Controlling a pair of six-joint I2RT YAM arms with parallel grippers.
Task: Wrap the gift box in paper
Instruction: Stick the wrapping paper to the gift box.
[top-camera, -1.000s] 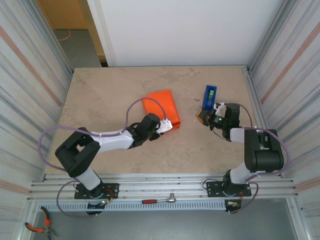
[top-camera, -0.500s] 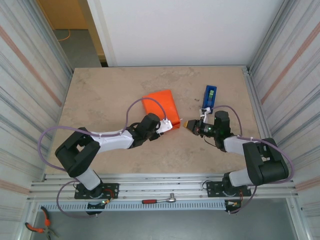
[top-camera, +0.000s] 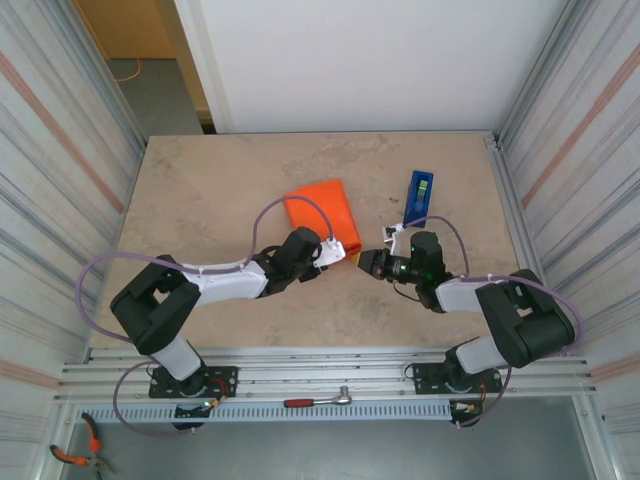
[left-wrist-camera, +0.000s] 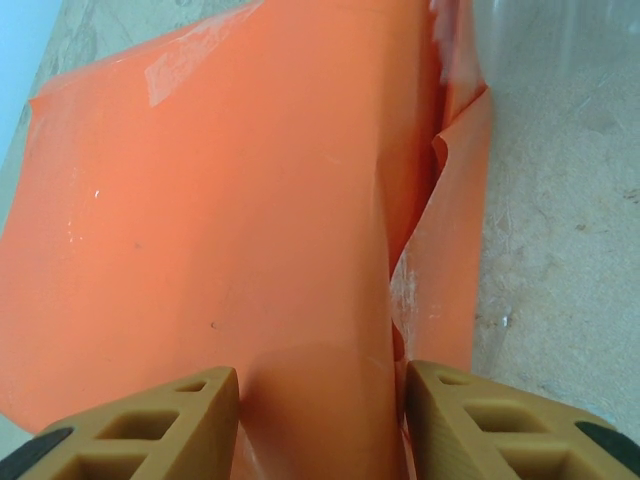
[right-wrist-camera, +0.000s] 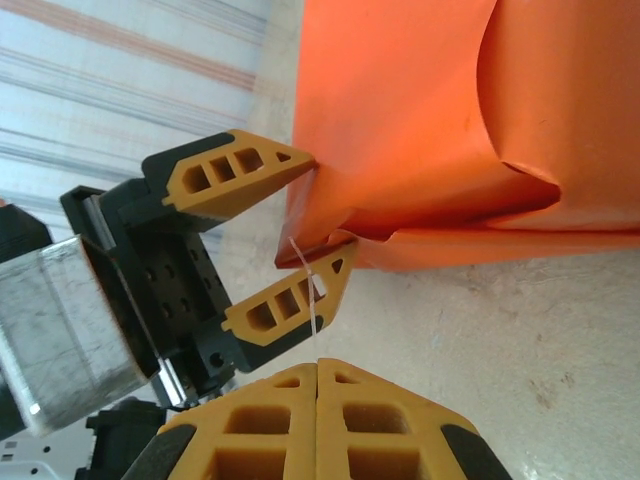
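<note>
Top external camera: the gift box (top-camera: 322, 212), covered in bright orange, lies near the middle of the beige marbled table (top-camera: 200, 190), with a blue tape dispenser (top-camera: 419, 196) well apart to its right. The left gripper (top-camera: 338, 250) is at the box's near right corner. The right gripper (top-camera: 368, 262) sits just beside it on the right, pointing left toward that corner. From the left wrist, the paper (left-wrist-camera: 220, 200) spreads away from the camera as a smooth orange face. A loose flap stands up along its right side, with bare tabletop beyond. The left gripper (left-wrist-camera: 320, 400) has its two tan fingers partway apart, and a rounded fold of paper fills the space between them. From the right wrist, the left gripper (right-wrist-camera: 332, 205) has one fingertip against the upper face of the paper (right-wrist-camera: 420, 120) and the other under its folded edge, so it pinches the paper-covered corner. The right gripper (right-wrist-camera: 318, 372) has its fingers pressed fully together on the end of a thin pale tape strip (right-wrist-camera: 308, 280), seen edge-on. The strip runs up to the paper's edge beside the left gripper's lower finger.
</note>
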